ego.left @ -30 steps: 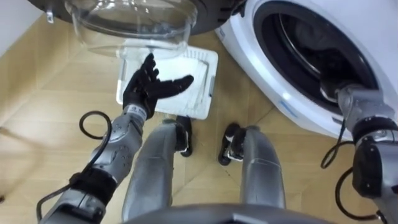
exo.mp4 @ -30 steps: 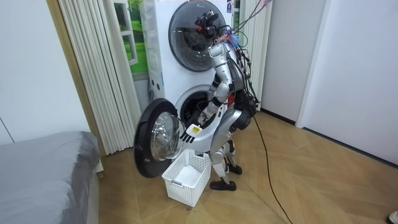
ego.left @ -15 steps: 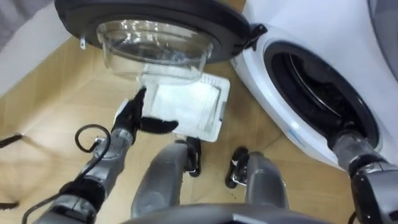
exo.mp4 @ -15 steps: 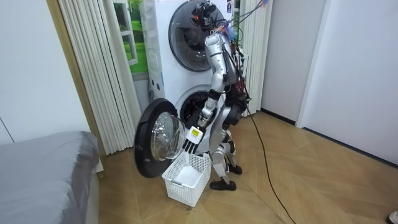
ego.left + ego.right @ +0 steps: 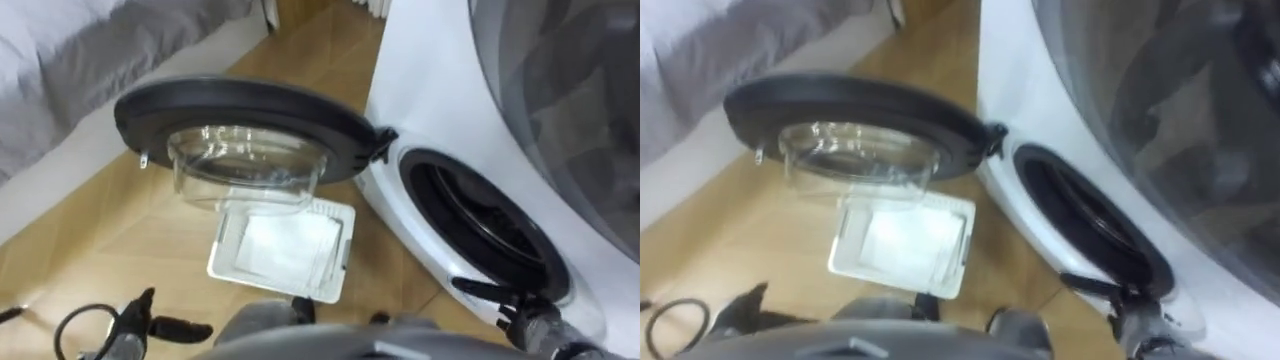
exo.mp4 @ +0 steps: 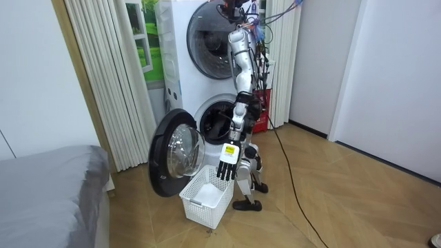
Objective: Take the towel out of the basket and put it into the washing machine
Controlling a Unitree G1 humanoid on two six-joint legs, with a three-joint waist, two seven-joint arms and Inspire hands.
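Beside the open washing machine (image 5: 415, 95) the robot stands upright in the room view, with the round glass door (image 5: 250, 112) swung open upright beside the white laundry basket (image 5: 226, 262) on the floor. The left robot hand (image 6: 225, 165) hangs at its side just above the basket with the fingers straight and nothing in them. The right robot hand (image 5: 508, 302) sits at the lower rim of the drum opening (image 5: 480, 225). Its fingers reach out fairly straight and are also empty.

Neither hand has the towel, and I cannot tell where it lies. The drum is dark inside, with something dark near its mouth in the room view, and the basket's floor shows only a flat pale surface (image 5: 285, 245) that may be cloth or bare plastic.

The risks follow from that doubt. If the towel sits just inside the lip, it could sag out or get pinched in the seal when the door shuts. The right robot hand, so near the rim, could snag the seal. If the towel is in the basket, the job is not started.
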